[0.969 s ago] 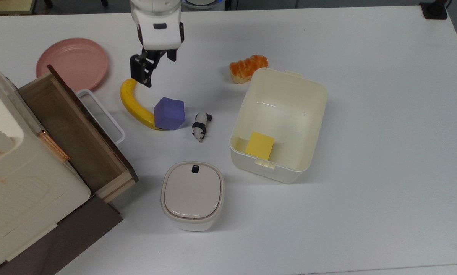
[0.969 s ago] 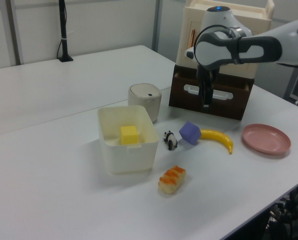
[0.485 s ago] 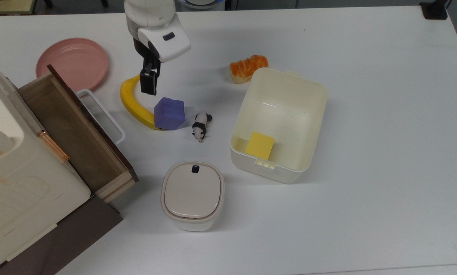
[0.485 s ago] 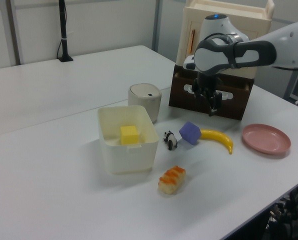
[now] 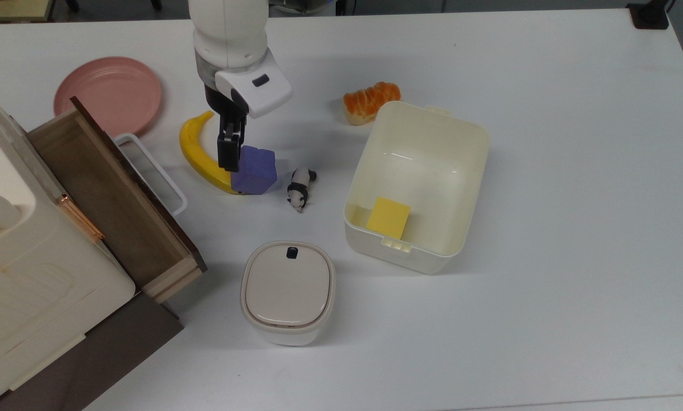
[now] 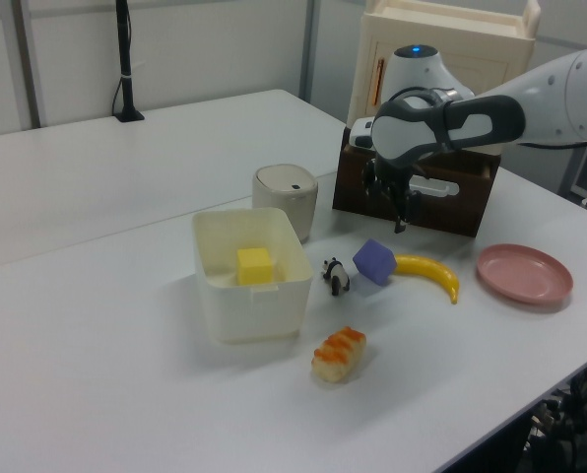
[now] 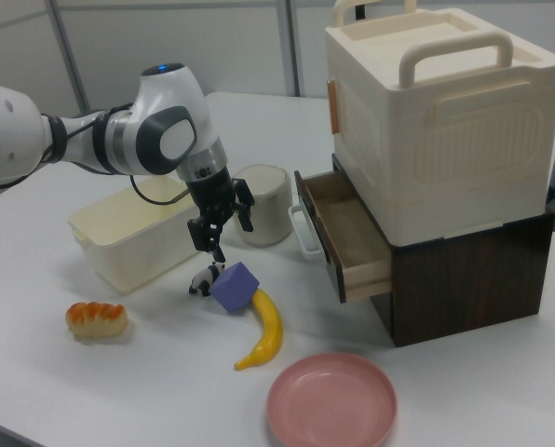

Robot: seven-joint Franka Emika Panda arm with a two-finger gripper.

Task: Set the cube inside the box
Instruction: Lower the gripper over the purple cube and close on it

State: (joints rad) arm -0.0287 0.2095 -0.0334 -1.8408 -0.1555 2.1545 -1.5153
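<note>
The purple-blue cube (image 5: 256, 170) rests on the white table, tilted, touching the end of a yellow banana (image 5: 200, 153). My gripper (image 5: 229, 150) hangs just above the cube's edge on the top view's left, open and holding nothing. In the right view the gripper (image 7: 220, 228) sits over the cube (image 7: 236, 286) with its fingers spread. The left view shows the gripper (image 6: 390, 209) above the cube (image 6: 374, 261). The cream-white box (image 5: 474, 149) stands open on the top view's right, with a flat yellow block (image 5: 388, 217) inside. The box also appears in the left view (image 6: 254, 301).
A toy panda (image 5: 300, 187) lies between cube and box. A bread roll (image 5: 370, 101) lies behind the box. A beige lidded container (image 5: 288, 291) stands in front. An open wooden drawer (image 5: 107, 194) under a cream case and a pink plate (image 5: 108, 94) are on the top view's left.
The gripper has moved down and toward the cube, from beside the banana's far end to just over the cube, and its wrist has turned. The cube has not moved.
</note>
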